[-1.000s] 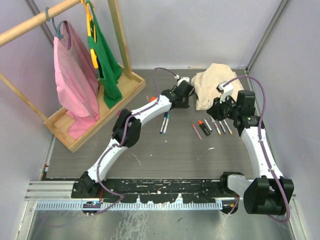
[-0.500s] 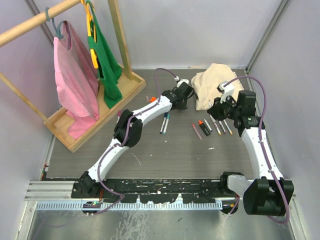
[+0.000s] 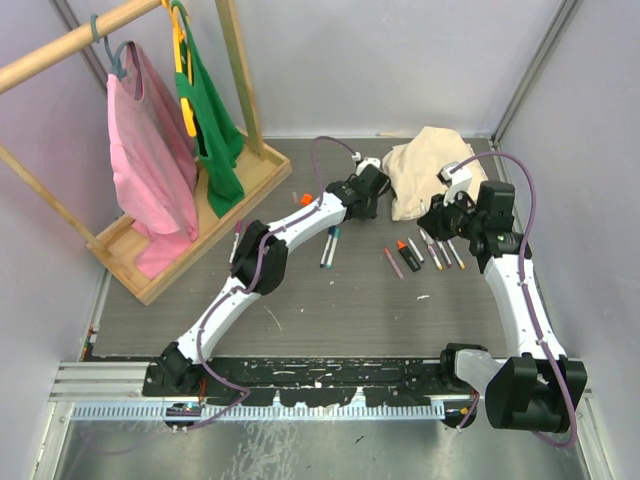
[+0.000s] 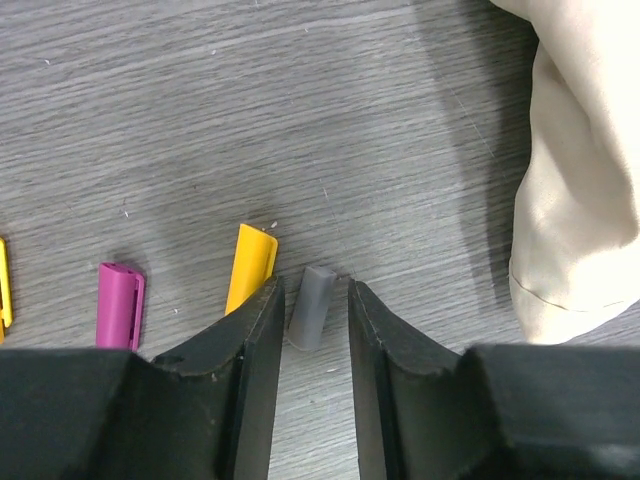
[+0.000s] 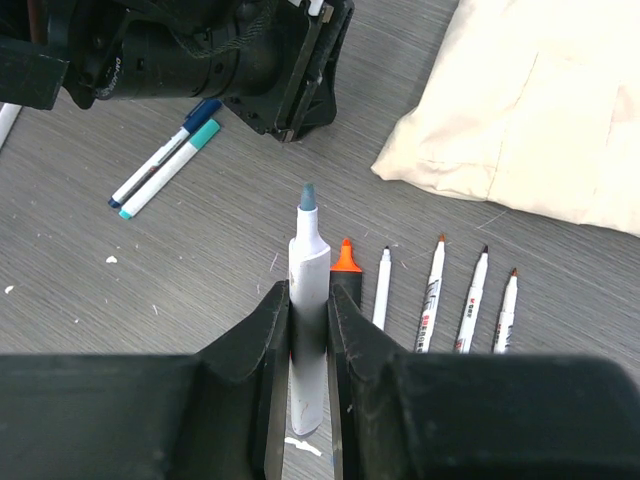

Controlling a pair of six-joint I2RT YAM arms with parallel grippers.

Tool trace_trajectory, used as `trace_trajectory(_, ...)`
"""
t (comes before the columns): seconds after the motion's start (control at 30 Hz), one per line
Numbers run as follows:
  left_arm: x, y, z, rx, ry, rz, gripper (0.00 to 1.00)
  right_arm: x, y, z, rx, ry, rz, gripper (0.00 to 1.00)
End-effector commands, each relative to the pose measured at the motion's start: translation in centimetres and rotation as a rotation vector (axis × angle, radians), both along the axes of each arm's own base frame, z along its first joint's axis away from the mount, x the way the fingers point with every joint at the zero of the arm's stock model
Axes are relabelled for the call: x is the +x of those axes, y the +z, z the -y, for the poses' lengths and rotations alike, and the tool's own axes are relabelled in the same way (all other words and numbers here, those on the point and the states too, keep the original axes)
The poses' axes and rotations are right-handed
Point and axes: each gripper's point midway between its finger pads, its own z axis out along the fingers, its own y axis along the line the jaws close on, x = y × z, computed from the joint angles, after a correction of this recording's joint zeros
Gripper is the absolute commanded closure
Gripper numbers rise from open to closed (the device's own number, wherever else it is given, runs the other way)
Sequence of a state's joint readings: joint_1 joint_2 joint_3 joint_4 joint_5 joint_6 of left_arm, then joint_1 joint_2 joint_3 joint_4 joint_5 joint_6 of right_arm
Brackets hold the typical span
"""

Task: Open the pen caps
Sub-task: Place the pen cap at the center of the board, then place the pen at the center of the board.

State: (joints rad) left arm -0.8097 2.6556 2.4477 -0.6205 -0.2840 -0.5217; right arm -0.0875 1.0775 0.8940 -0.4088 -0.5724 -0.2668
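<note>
In the left wrist view a loose grey pen cap (image 4: 313,305) lies flat on the table between the tips of my left gripper (image 4: 314,290), whose jaws stand open with a gap on each side of it. A yellow cap (image 4: 251,268) and a magenta cap (image 4: 120,318) lie just to its left. My right gripper (image 5: 309,292) is shut on a pale grey marker (image 5: 309,245) with a bare blue-grey tip, held above the table. From above, the left gripper (image 3: 368,190) and the right gripper (image 3: 437,218) are both near the beige cloth (image 3: 425,165).
Uncapped white pens (image 5: 432,290) and an orange-tipped black highlighter (image 5: 345,258) lie in a row under the right gripper. Two pens with blue and teal caps (image 5: 165,170) lie to the left. A wooden clothes rack (image 3: 190,190) with pink and green garments stands at the back left.
My left gripper's jaws have parted and let go of the grey cap, which now rests on the table. The right gripper still holds the marker; both arms have hardly moved.
</note>
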Motion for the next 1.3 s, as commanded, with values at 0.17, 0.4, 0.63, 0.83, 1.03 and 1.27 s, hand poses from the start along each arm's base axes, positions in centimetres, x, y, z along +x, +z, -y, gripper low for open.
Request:
trace_trajectory(0.17,1.0,8.1,1.9,-0.135,-0.041,0.121,0.61,1.4,2.0,1.4,-0.039,-0.048,0.072,0.99)
trace_trajectory(0.4,-1.8,15.8,1.8,-0.259,-0.122,0.21,0.6,2.2,0.4,3.8,-0.061,-0.118,0.023,0.99)
trace_trajectory(0.63,-7.1,18.3,-1.5,-0.324,-0.285,0.319,0.51,3.2,-3.1,8.3,-0.156,-0.218,-0.068,0.99)
trace_trajectory(0.83,-13.3,18.2,-6.3,-0.367,-0.438,0.407,0.39,3.5,-7.3,12.7,-0.23,-0.286,-0.221,0.99)
trace_trajectory(1.03,-17.2,17.3,-10.7,-0.387,-0.432,0.426,0.33,5.3,-8.0,14.0,-0.266,-0.275,-0.27,0.95)
trace_trajectory(1.27,-20.5,15.7,-14.4,-0.406,-0.399,0.408,0.32,6.7,-11.4,15.4,-0.318,-0.226,-0.391,0.92)
